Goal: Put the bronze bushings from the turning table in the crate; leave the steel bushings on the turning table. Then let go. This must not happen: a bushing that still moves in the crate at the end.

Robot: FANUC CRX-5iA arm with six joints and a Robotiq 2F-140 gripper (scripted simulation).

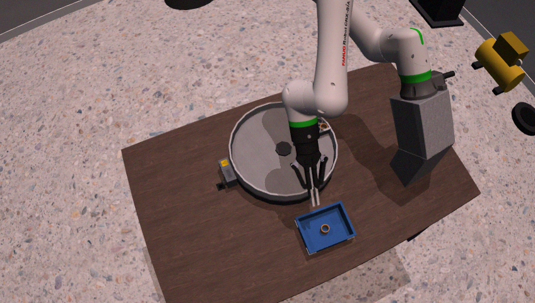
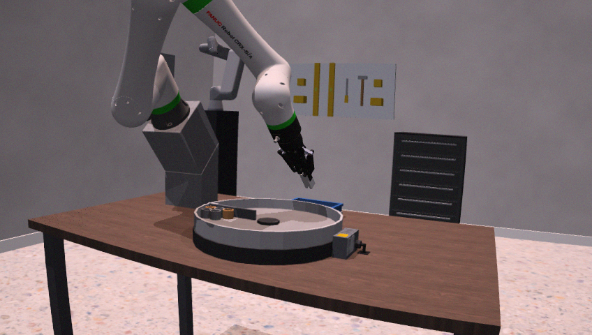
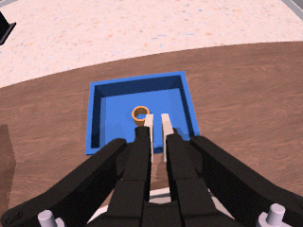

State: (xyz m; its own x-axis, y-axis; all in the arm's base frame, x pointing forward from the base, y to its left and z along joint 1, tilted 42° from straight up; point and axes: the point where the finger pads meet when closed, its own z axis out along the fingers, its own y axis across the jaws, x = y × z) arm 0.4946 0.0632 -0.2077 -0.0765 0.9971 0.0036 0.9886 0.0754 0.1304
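Note:
My gripper (image 1: 315, 204) (image 2: 308, 187) (image 3: 157, 125) is slightly open with a thin gap and nothing between its fingertips. It hangs above the table, between the turning table and the crate. The blue crate (image 1: 347, 219) (image 2: 317, 203) (image 3: 189, 104) holds one bronze bushing (image 1: 325, 232) (image 3: 140, 112) standing upright near its middle. The turning table (image 1: 249, 149) (image 2: 265, 239) bears a cluster of bushings by its rim: a bronze bushing (image 2: 227, 213), another bronze bushing (image 2: 211, 206) further back, and steel bushings (image 2: 215, 214) (image 2: 204, 213) beside them. In the top view the arm partly hides this cluster.
The turning table has a raised rim, a dark centre hub (image 1: 283, 148) (image 2: 267, 221) and a straight divider (image 2: 245, 213) beside the bushings. A grey drive box (image 1: 228, 173) (image 2: 345, 246) sits against its outside. The arm's pedestal (image 1: 435, 124) (image 2: 186, 145) stands on the wooden table (image 1: 195, 210) (image 2: 415, 265).

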